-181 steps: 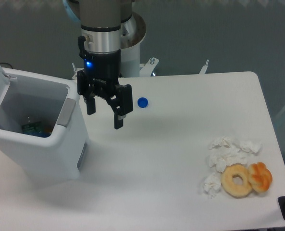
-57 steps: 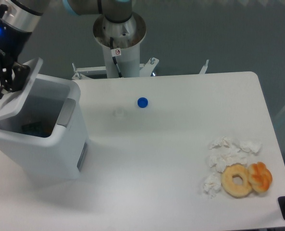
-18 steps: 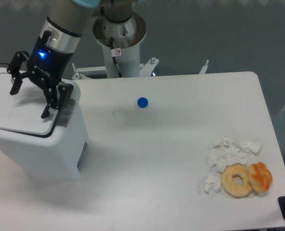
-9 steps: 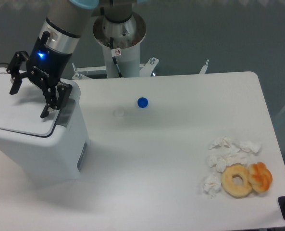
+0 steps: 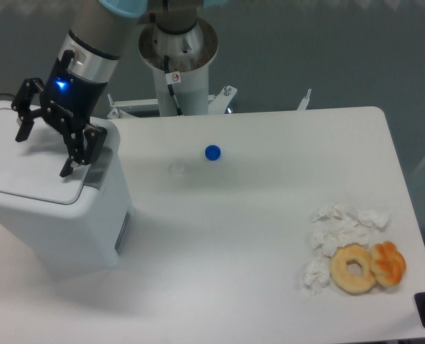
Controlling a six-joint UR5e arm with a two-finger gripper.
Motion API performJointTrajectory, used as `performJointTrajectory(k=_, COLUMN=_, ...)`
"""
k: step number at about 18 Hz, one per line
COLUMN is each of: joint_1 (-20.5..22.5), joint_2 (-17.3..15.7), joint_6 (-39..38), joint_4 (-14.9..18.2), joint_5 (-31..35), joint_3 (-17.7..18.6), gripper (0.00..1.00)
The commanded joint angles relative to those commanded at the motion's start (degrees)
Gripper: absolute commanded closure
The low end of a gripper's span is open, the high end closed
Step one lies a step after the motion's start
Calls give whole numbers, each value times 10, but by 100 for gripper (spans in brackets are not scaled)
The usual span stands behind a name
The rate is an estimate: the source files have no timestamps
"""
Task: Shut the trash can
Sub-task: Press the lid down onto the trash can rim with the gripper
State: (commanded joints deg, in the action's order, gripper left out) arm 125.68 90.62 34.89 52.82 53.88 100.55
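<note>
The trash can [image 5: 61, 222] is a big white boxy bin at the left of the table. Its flat lid [image 5: 22, 168] lies down over the top, and the grey latch strip [image 5: 102, 166] shows at the right edge. My gripper [image 5: 43, 154] hangs just over the lid with its two black fingers spread wide apart. Nothing is held between them. One fingertip [image 5: 67, 170] is close to the lid near the latch side, the other near the far left.
A blue bottle cap [image 5: 212, 152] lies mid-table, with a small clear cap [image 5: 177, 168] to its left. Crumpled white tissues [image 5: 340, 229], a donut [image 5: 353, 269] and an orange pastry [image 5: 388, 263] sit at the right front. The robot's base column [image 5: 178, 61] stands behind the table.
The lid went from standing open to flat on the bin as the gripper swung over from mid-table and pressed it down. In the last second the gripper barely moves.
</note>
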Motion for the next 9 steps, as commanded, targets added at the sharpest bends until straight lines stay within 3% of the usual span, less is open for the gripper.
performJointTrajectory(k=9, joint_1=0, joint_2=4, joint_6=1, joint_4=0, joint_5=0, joint_3=-1, gripper=0)
